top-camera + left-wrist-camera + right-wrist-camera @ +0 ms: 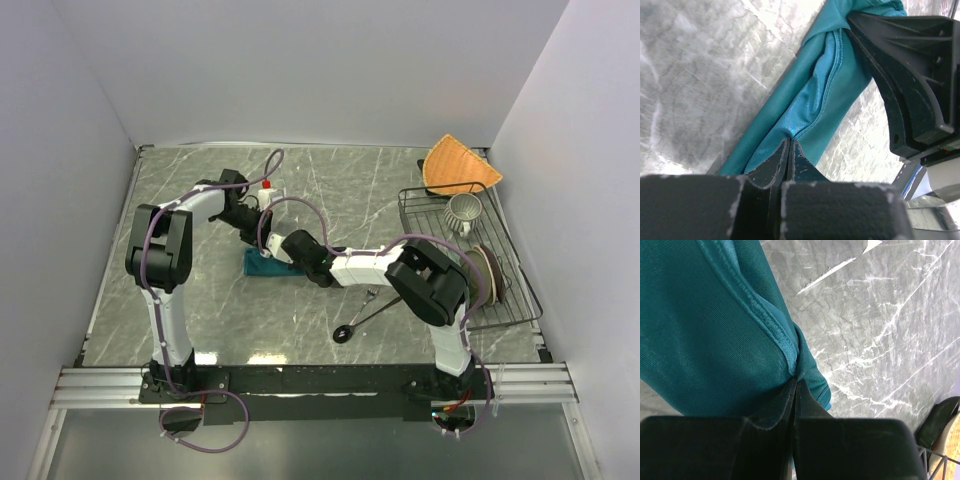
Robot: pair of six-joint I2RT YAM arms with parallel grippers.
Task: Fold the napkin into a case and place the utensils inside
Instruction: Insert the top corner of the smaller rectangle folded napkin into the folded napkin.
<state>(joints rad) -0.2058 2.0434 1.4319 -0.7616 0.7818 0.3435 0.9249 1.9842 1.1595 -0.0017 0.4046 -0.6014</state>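
The teal napkin (pixel 266 267) lies bunched in a narrow roll on the marble table, held between both grippers. My left gripper (pixel 256 235) is shut on a hemmed fold of it; in the left wrist view the gripper (pixel 789 143) pinches the napkin (pixel 825 80), with the right gripper's black body (pixel 910 75) at the other end. My right gripper (pixel 287 254) is shut on the napkin's edge; in the right wrist view it (pixel 796 381) grips the cloth (pixel 715 330). The silver fork (pixel 371 296) and the dark spoon (pixel 360 322) lie to the right of the napkin.
A wire rack (pixel 522 300) at the right edge holds a cup (pixel 463 212) and upright plates (pixel 490 272). An orange fan-shaped woven basket lies behind the rack. White walls enclose the table on three sides.
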